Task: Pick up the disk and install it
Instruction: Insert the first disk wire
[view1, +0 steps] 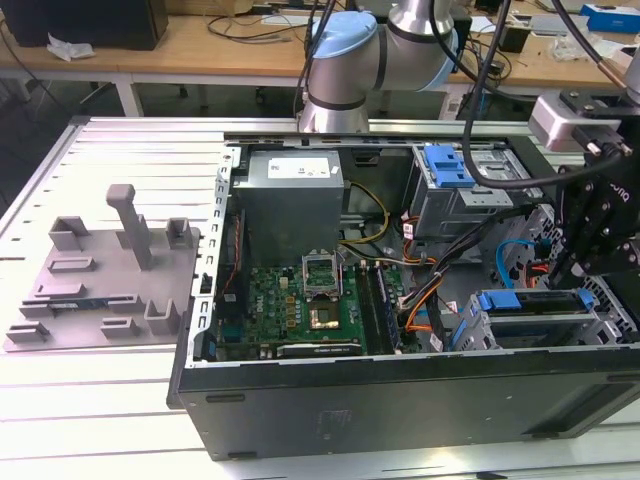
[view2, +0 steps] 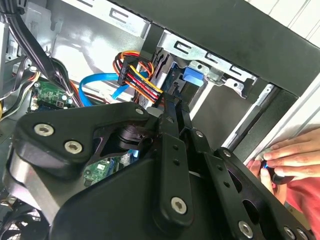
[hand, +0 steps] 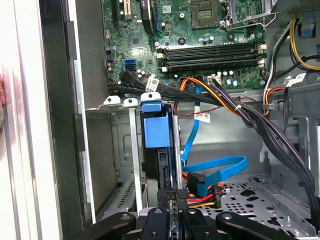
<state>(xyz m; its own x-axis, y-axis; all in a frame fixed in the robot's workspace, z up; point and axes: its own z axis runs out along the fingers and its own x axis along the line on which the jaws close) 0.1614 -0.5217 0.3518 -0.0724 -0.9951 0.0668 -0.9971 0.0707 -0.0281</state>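
**Disk in the cage slot, gripper at its end**

Exterior view: an open computer case (view1: 400, 405) lies on the tabletop (view1: 100, 420), with a grey tray (view1: 100, 270) beside it on the exterior view's left. The gripper (view1: 562, 272) hangs over the drive cage (view1: 600, 325) in the case's corner at the exterior view's right. The disk (view1: 520, 300) sits in that cage, its blue frame showing.

Second wrist view: the gripper (view2: 172, 102) has its fingers drawn together to a narrow point, tips near the disk (view2: 192, 75). A red-and-yellow cable bundle (view2: 142, 80) runs just beside the tips. A person's hand (view2: 292, 155) rests at the case's outer edge.

First wrist view: the disk (hand: 156, 132) stands on edge between the cage rails. The gripper (hand: 171, 200) tips are pressed together at its near end (whether they pinch any lip of it, I cannot tell). A blue data cable (hand: 220, 167) loops just beside.

Judgement: the pick-up looks done, and the install step is in hand, at the seating stage. Any further move calls for staying in line with the rails. It must also stay clear of the cables and of that hand.
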